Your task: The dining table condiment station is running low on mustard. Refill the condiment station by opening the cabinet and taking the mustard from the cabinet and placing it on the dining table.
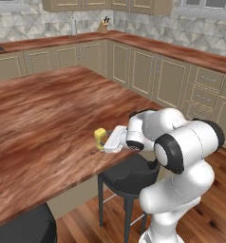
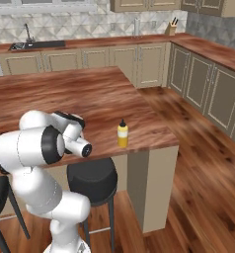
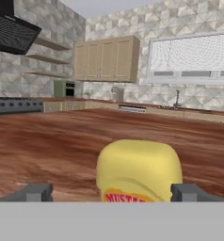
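yellow mustard stands upright on the dining table, near its front edge. in the left base view the mustard peeks out just beyond the white gripper, which reaches in level over the table edge. most of the bottle shows there. in the right base view the hand is hidden behind the arm's own joints. that view shows another bottle instead, a slim yellow bottle with a black pointed tip, standing alone near the table's corner.

the hand view looks along the gripper and shows what the base views cannot: the mustard's broad cap and the top of its orange-red label sit between the two dark fingertips. the jaws are spread wide; the left tip stands clear of the bottle and the right one is just beside it, so nothing is held.

the table top is glossy reddish-brown wood grain. two round black stools sit under its near edge. beige cabinets with wood countertops line the far walls, over a wood plank floor.
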